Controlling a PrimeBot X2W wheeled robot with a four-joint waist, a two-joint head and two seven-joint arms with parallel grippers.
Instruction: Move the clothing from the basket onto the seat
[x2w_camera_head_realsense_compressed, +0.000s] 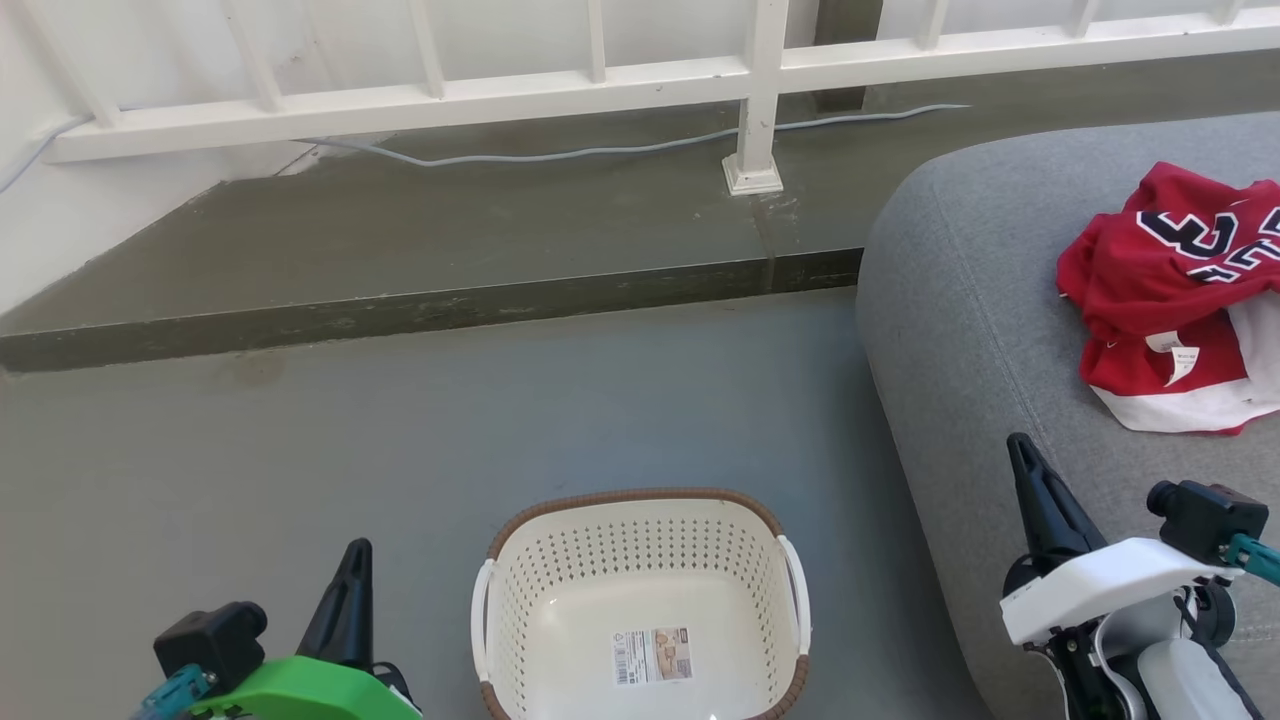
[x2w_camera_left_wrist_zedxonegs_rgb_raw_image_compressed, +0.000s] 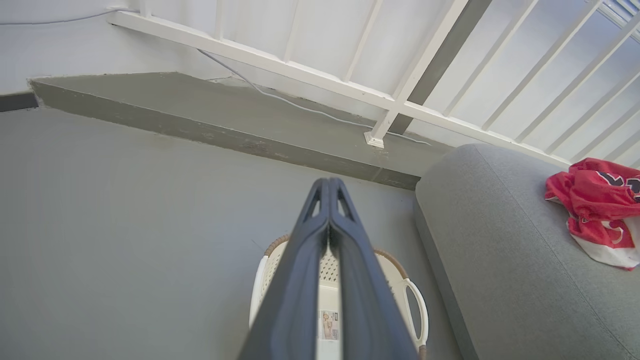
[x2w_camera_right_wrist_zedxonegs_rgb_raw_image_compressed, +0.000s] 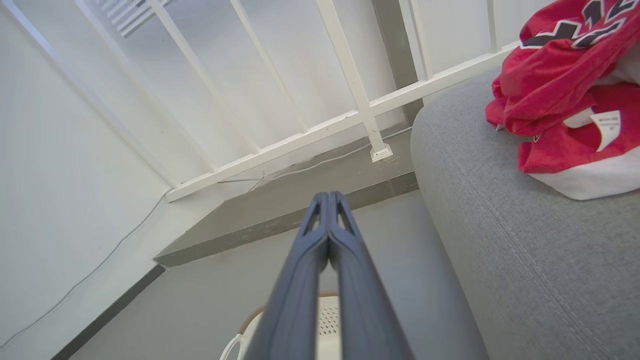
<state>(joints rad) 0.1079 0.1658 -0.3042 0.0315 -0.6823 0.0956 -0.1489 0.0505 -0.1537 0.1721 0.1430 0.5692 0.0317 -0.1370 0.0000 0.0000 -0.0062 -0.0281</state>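
Observation:
The red clothing lies crumpled on the grey seat at the right, showing black-and-white numerals and a white hem; it also shows as the clothing and the clothing. The cream basket stands on the floor at bottom centre, holding nothing but a label on its bottom. My left gripper is shut with nothing in it, left of the basket. Over the seat's front edge my right gripper is shut, holding nothing. Both wrist views show the fingers pressed together: left gripper, right gripper.
A raised grey step runs across the back under a white railing with a post. A pale cable lies along the step. Grey floor spreads to the left of the basket.

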